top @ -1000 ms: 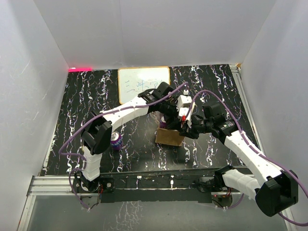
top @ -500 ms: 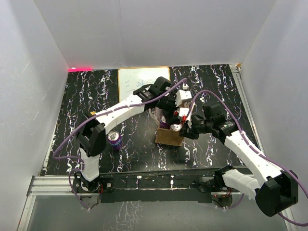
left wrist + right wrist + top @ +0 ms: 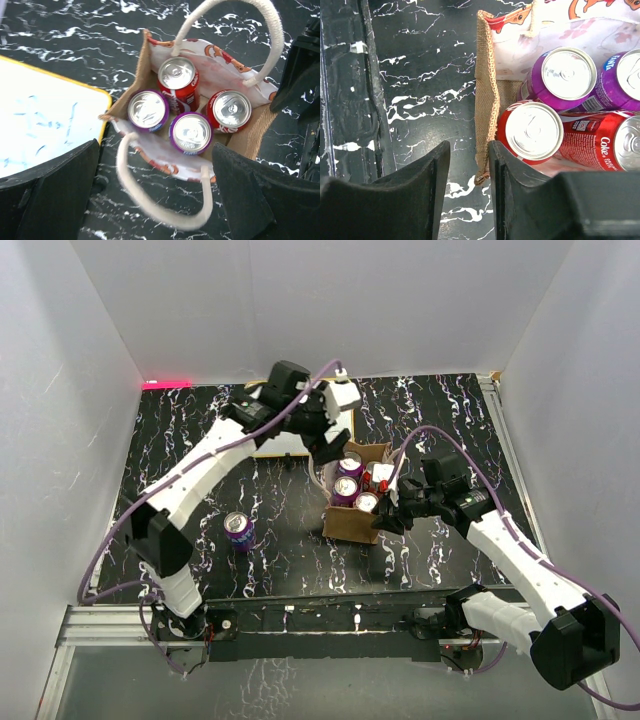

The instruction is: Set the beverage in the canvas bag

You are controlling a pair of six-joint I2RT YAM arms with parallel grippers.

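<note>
The canvas bag (image 3: 350, 525) stands upright on the table (image 3: 450, 410) with its mouth open to the ceiling. It is straight below the left gripper (image 3: 156, 147), which hangs over it released and empty, its fingers spread narrower than the mouth. Four drinks stand inside on their bases, long axes vertical and pull-tab tops up, packed two by two and touching: two red cans (image 3: 176, 75) and two purple cans (image 3: 147, 110). A cream handle (image 3: 150, 210) droops across the mouth's side nearest this gripper, and its twin arches over the far side. The lining is white with a red-orange pattern.

The right gripper (image 3: 468, 150) sits low at one corner of the bag, fingers narrowly apart. The burlap rim's corner lies in the gap against one finger, with bare table showing between it and the other, so nothing is pinched.

A lone purple can (image 3: 238, 531) stands upright on the table, well apart from both grippers and on the arm-base side of the left one.

A whiteboard (image 3: 45, 125) lies flat just beside the bag, partly under one left finger. Its blue scribbles cannot be read. In the right wrist view a red can reads "Coke" and a purple one "Fanta".
</note>
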